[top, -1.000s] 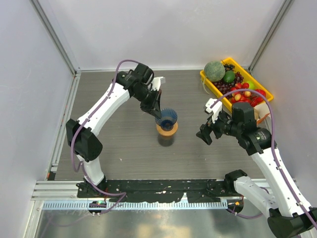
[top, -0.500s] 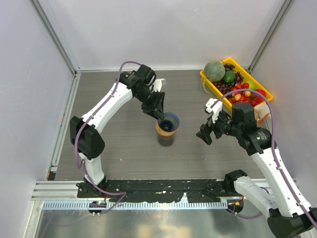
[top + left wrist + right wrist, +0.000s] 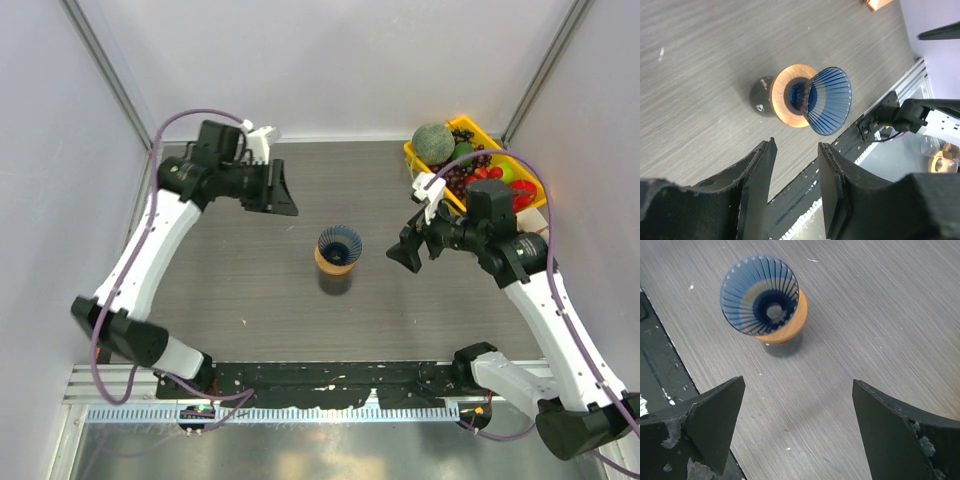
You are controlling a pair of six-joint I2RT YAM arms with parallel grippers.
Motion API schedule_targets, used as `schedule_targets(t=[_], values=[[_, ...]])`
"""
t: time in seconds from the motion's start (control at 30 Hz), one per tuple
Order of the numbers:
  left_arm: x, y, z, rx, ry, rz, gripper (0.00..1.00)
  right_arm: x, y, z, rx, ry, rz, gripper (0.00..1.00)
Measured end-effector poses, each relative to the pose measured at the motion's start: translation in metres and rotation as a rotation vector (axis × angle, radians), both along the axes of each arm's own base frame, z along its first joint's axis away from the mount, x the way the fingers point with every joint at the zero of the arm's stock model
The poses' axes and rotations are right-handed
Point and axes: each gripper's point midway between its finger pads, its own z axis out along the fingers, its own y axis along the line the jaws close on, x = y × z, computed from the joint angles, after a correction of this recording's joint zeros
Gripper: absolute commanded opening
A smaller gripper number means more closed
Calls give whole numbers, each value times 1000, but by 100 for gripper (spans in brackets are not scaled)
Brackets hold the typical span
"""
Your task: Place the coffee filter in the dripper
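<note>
The coffee filter (image 3: 749, 300) shows as a tan fan lying against one inner wall of the blue ribbed dripper (image 3: 760, 295), which sits on an orange-brown ring (image 3: 790, 326) mid-counter (image 3: 240, 290). Being thin paper, it is probably light, limp and easily creased. If it needs seating, pinch only its top edge, gently. The left hand (image 3: 796, 150) is parted and empty; the right hand (image 3: 797, 390) gapes wide, empty.

One dripper (image 3: 339, 242), one ring (image 3: 337, 265) — one tray (image 3: 487, 134)

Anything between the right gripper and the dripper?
Nothing visible. In the right wrist view only bare table lies between the open right gripper and the dripper, which sits on an orange-brown ring.
</note>
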Motion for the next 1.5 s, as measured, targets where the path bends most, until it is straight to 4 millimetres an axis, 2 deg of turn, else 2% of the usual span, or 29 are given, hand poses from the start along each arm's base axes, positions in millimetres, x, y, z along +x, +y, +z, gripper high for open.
schedule_targets(t=[0.07,0.17,0.23,0.4,0.5,0.67,0.9,1.13,1.5], values=[[-3,15,12,-31,-55,33,42,5,7,1,34,35,5,100],[-13,13,19,-88,-99,5,39,14,19,-4,87,115,3,95],[-15,5,11,-106,-83,-22,39,22,28,-11,127,187,-3,92],[-15,-13,-37,-79,39,-57,44,37,43,-30,185,333,-30,84],[-16,-19,-52,-68,80,-63,44,42,50,-33,210,370,-42,77],[-15,-31,-56,-91,101,-82,41,45,62,-31,241,386,-26,73],[-14,-44,-70,-111,173,-101,39,49,69,-48,230,445,-23,63],[-17,-54,-78,-124,221,-115,20,48,74,-55,227,480,-16,51],[-15,-56,-81,-131,261,-89,16,45,85,-57,220,504,16,37]])
